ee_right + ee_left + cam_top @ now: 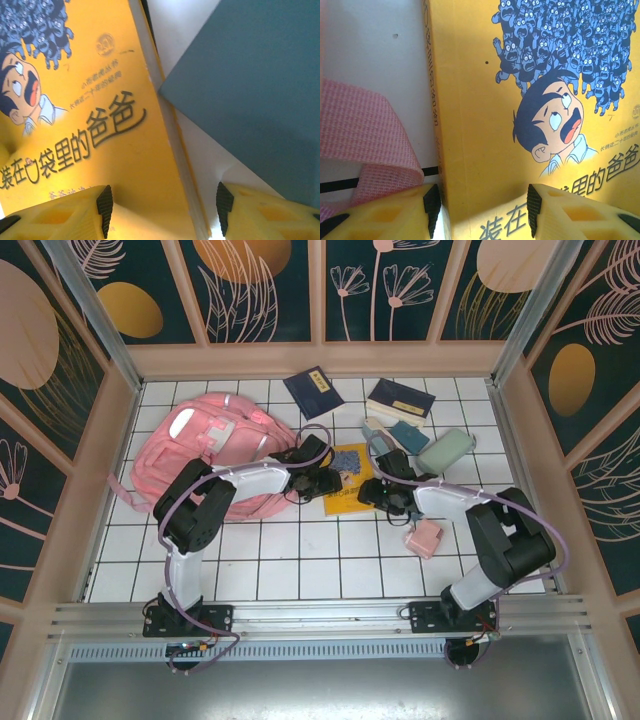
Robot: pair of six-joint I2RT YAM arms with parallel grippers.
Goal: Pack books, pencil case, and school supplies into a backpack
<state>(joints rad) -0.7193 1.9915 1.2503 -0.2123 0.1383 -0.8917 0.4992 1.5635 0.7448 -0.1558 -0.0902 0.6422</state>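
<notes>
The yellow book (349,483) with the blue cover drawing lies flat on the tiled table, just right of the pink backpack (212,453). My left gripper (328,480) is open at the book's left edge; in the left wrist view its jaws (480,210) straddle the spine of the yellow book (520,125), one finger on the table side and one over the cover. My right gripper (377,492) is open at the opposite edge; its jaws (162,210) straddle the page edge of the yellow book (100,140). Neither gripper holds anything.
Two navy books (313,390) (400,398) lie at the back. Teal pads (407,435), a mint pouch (446,450) and a pink block (424,537) lie to the right. A teal pad (250,85) is next to the book's page edge. A pink strap (365,135) lies beside the spine.
</notes>
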